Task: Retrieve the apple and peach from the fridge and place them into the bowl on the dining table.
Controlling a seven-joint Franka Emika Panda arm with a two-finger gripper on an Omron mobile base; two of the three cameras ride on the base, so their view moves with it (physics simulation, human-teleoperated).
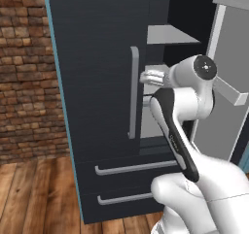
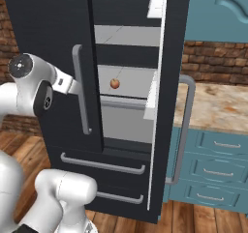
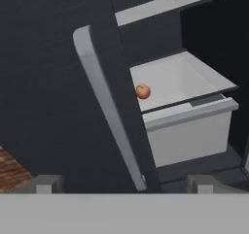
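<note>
1. I see the peach sitting on a grey shelf inside the fridge.
2. The fridge's right door stands open; the left door is closed.
3. My fingers are spread wide, grasping nothing, just before the left door's handle.

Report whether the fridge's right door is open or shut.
Open. The fridge's right door is swung out edge-on, exposing grey shelves and a small orange-pink fruit inside. Its left door stays shut.
</note>
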